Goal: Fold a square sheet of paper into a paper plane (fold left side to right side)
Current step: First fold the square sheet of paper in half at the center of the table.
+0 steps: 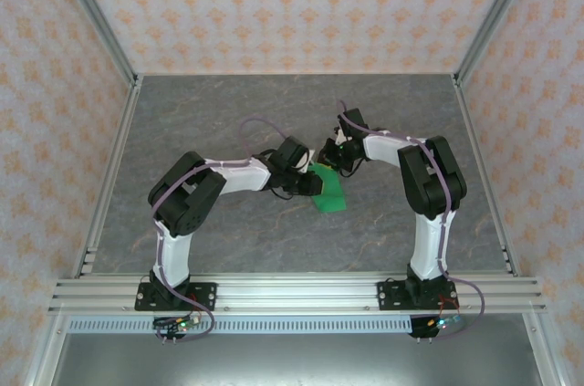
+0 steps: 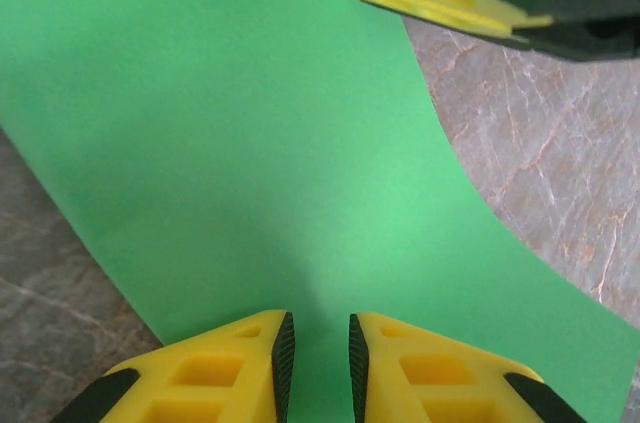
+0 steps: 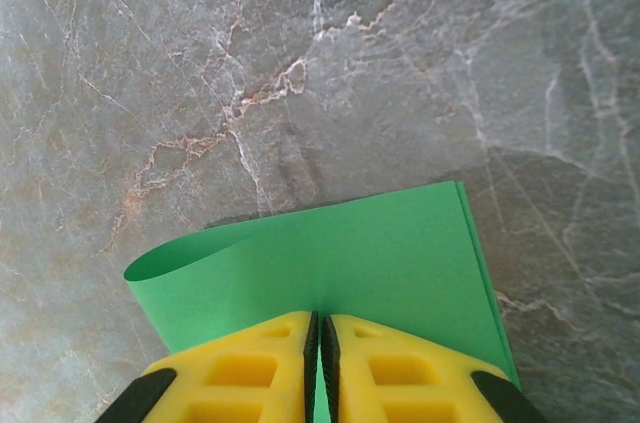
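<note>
Two tools (image 2: 318, 355) (image 3: 321, 358), one green sheet (image 3: 340, 248)

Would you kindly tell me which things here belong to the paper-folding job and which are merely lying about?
In the job:
- paper, green, partly folded over
- right tool, at the paper's edge
- left tool, over the paper

Not in the job, just surroundings:
- table, grey marble-look
- frame of metal rails
- walls, patterned
</note>
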Motion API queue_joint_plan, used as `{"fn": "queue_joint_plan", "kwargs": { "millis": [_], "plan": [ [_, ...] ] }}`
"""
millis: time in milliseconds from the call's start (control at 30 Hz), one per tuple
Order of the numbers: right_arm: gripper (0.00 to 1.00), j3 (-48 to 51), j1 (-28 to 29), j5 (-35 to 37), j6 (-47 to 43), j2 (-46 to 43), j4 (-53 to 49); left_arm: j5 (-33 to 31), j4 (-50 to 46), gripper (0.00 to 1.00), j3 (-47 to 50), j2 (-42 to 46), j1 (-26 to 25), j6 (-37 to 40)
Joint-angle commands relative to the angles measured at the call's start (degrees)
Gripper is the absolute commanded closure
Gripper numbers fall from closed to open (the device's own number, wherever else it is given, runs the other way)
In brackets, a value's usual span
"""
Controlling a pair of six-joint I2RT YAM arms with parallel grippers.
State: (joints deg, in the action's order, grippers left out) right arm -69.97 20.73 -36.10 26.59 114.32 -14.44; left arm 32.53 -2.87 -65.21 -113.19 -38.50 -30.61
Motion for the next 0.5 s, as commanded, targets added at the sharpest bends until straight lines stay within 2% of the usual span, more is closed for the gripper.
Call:
{"fn": "queue_joint_plan", "kwargs": {
  "millis": [0,467],
  "plan": [
    [0.84,1.68,-0.3,5.62,0.48,2.9,-3.67,2.98,-5.55,0.75,3.99,0.41,-3.08,-2.34],
    [0.84,2.74,-0.3,5.41,0.8,2.57,-3.06,3.06,-0.64,0.75,7.95,2.0,-8.91,-6.72]
  ]
}}
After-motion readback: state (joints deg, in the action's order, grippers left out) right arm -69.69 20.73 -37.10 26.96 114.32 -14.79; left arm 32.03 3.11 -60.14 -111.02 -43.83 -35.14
